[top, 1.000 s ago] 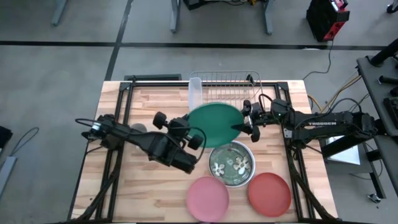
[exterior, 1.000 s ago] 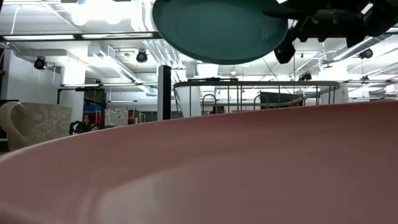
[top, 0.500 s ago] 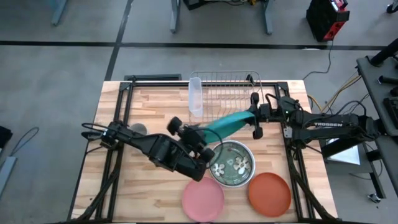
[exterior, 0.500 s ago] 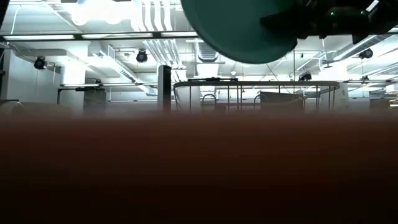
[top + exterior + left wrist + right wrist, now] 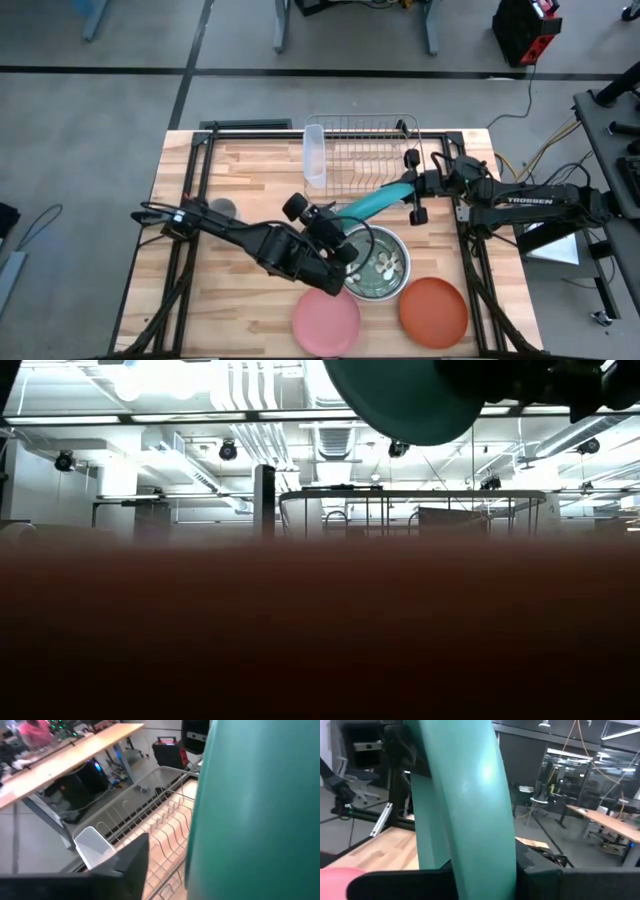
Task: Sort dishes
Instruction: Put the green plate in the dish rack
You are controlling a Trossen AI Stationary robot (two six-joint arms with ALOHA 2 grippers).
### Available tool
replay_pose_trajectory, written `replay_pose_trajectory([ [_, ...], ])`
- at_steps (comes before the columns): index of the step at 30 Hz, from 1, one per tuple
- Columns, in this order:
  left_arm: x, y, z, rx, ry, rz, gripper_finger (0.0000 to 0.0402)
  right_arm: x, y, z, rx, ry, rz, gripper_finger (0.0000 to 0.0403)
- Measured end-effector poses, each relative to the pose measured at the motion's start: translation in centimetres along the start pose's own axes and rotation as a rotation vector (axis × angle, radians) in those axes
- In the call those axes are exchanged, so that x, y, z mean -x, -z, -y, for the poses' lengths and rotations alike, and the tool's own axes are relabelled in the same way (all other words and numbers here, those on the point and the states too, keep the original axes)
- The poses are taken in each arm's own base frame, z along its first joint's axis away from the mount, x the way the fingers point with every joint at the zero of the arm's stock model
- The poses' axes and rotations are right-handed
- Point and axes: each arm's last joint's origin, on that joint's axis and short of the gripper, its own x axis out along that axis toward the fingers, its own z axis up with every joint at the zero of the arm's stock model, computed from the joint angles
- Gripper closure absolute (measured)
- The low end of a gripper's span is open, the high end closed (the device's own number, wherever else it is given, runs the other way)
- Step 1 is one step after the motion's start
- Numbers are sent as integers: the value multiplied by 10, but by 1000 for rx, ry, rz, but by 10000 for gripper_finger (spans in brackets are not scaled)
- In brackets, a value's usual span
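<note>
While large teal plate point(image 5: 370, 202) hangs tilted on edge between both arms, wire dish rack point(image 5: 365, 150) stands just behind it. Right gripper point(image 5: 412, 187) pinches plate's far rim; left gripper point(image 5: 322, 222) at near rim, finger state unclear. Dark green bowl with white flowers point(image 5: 375, 262) lies beneath. Pink plate point(image 5: 326, 319) and orange-red plate point(image 5: 433, 311) flat at table's near edge. Pink plate blocks most of low view.
</note>
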Motion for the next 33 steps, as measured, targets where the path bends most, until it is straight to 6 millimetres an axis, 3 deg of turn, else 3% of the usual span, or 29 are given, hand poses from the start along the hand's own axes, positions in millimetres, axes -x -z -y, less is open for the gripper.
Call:
replay_pose_trajectory([
  [4, -4, 4, 6, 5, -60, 47, 332, 0, 0, 2, -35, 80, -15, 378],
  [6, -5, 5, 7, 1, -78, 61, 374, 0, 1, 3, -65, 116, -22, 354],
  [13, -8, 7, 10, 65, -190, 178, 375, 10, 2, 6, -226, 254, -77, 241],
  [20, -13, 1, -2, 177, -320, 328, 375, 30, 8, 0, -397, 373, -204, 180],
  [33, -115, 9, -15, 419, -482, 306, 375, 49, 40, -21, -526, 335, -330, 196],
])
